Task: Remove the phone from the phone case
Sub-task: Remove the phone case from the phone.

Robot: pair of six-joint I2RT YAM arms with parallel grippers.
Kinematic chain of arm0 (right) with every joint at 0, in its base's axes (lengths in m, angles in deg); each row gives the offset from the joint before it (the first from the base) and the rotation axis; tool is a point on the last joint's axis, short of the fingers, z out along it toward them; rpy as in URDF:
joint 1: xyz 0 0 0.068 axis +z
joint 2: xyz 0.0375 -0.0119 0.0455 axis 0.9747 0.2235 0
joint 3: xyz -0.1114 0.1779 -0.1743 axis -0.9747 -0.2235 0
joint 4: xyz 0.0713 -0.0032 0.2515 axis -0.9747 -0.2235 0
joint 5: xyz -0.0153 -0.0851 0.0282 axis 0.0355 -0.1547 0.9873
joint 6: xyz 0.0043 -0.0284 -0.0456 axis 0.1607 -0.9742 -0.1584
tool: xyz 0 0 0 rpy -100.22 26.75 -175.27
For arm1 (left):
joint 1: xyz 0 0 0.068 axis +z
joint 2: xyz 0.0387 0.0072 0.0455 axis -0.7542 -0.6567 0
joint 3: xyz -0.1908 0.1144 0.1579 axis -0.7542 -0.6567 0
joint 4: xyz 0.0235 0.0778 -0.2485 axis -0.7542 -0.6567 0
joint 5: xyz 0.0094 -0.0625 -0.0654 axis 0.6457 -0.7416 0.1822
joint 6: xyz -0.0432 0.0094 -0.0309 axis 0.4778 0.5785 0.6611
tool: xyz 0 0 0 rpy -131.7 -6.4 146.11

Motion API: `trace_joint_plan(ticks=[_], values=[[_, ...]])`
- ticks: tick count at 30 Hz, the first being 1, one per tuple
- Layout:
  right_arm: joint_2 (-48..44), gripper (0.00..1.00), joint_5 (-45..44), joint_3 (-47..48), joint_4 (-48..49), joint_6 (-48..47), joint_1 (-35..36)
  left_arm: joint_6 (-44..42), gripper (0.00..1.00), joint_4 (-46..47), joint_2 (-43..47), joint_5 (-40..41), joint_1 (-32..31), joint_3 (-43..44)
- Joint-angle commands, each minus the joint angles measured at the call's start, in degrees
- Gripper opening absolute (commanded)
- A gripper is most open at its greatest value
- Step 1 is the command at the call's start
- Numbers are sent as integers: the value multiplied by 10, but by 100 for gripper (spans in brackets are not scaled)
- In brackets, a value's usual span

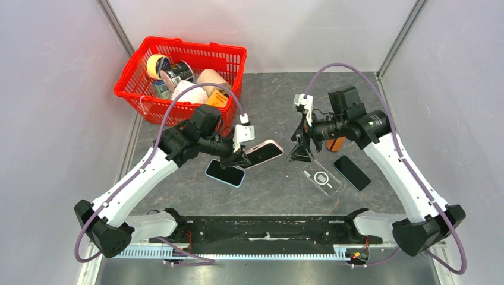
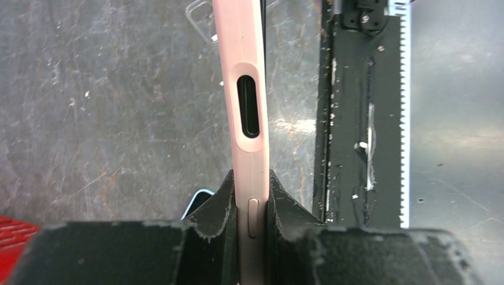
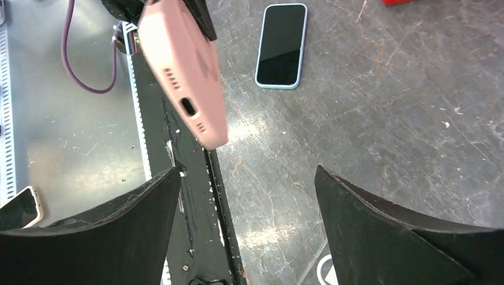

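Observation:
A phone in a pink case (image 1: 264,152) is held above the table, one end gripped by my left gripper (image 1: 242,158). In the left wrist view the pink case (image 2: 246,89) stands edge-on between my shut fingers (image 2: 220,202), its side button and slot showing. My right gripper (image 1: 300,152) is open and empty, just right of the case's free end. In the right wrist view the pink case (image 3: 184,77) hangs at the upper left, ahead of my open gripper (image 3: 246,172), apart from both fingers.
A light-blue phone (image 1: 226,173) lies screen-up under my left gripper and also shows in the right wrist view (image 3: 281,46). A clear case (image 1: 321,177) and a black phone (image 1: 352,172) lie to the right. A red basket (image 1: 232,59) of items stands at the back left.

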Motion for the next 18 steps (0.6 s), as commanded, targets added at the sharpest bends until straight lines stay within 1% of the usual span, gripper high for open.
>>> trace_joint_plan(ticks=[1, 6, 11, 15, 18], values=[[23, 88, 14, 13, -1, -19, 21, 40, 2, 27, 16, -83, 1, 27], [49, 84, 21, 31, -9, -27, 42, 58, 2, 52, 15, -88, 2, 17], [62, 77, 28, 39, -15, -33, 55, 69, 2, 66, 6, -98, 2, 14], [65, 64, 32, 38, -17, -37, 59, 73, 2, 75, 0, -102, 2, 8], [65, 48, 37, 37, -20, -43, 61, 77, 2, 82, -4, -103, 2, 6]])
